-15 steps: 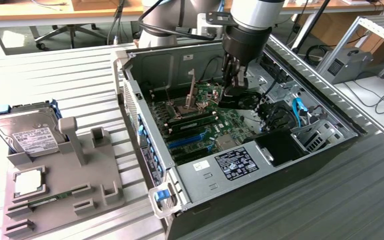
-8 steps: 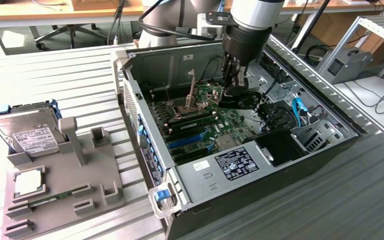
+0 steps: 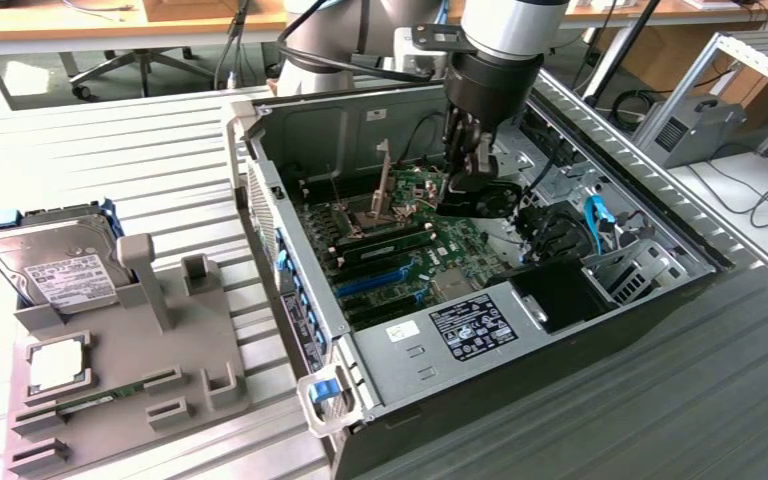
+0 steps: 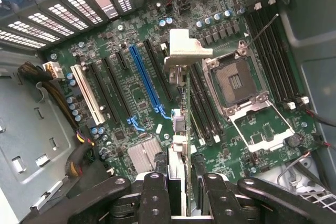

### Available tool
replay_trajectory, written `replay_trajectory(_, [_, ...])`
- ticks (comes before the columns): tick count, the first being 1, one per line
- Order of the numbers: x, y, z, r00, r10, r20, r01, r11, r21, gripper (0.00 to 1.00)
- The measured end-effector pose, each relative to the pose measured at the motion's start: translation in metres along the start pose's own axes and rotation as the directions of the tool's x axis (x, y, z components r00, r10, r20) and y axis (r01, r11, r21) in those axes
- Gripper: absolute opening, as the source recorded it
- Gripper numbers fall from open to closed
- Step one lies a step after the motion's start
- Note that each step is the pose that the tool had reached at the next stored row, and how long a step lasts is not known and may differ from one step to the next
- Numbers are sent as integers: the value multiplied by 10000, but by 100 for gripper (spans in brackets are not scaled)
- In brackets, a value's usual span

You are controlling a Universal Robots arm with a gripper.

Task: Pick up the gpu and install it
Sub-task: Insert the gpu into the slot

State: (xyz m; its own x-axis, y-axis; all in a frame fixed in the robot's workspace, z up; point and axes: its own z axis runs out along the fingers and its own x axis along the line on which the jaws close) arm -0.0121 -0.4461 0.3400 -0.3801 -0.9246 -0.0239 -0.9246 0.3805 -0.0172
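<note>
My gripper [image 3: 471, 190] reaches down into the open computer case [image 3: 357, 395], over the green motherboard [image 3: 418, 245]. In the wrist view the gripper [image 4: 181, 169] is shut on the gpu [image 4: 181, 129]. The gpu is a thin green card seen edge-on, and its silver end bracket [image 4: 184, 51] is at the end away from me. It hangs above the motherboard [image 4: 131, 98], between the long blue slot [image 4: 149, 80] and the black memory slots beside the open processor socket [image 4: 236, 80]. I cannot tell whether its lower edge touches a slot.
On the exterior view's left, a grey holder [image 3: 131, 380] carries a silver hard drive [image 3: 51, 265], a processor chip [image 3: 57, 365] and a narrow memory strip [image 3: 104, 398]. Case walls, drive bays [image 3: 624, 270], cables [image 3: 551, 235] and the labelled power supply [image 3: 464, 325] hem in the gripper.
</note>
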Motion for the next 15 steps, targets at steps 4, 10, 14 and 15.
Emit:
replay_trajectory(4, [0,0,0,10000,-89,2,89,10000,-2,29])
replay_trajectory(10, [0,0,0,9998,-177,3,177,9998,-4,29])
replay_trajectory(14, [0,0,0,9997,-231,4,231,9997,-6,29])
replay_trajectory(15, [0,0,0,9997,-241,4,241,9997,-6,29])
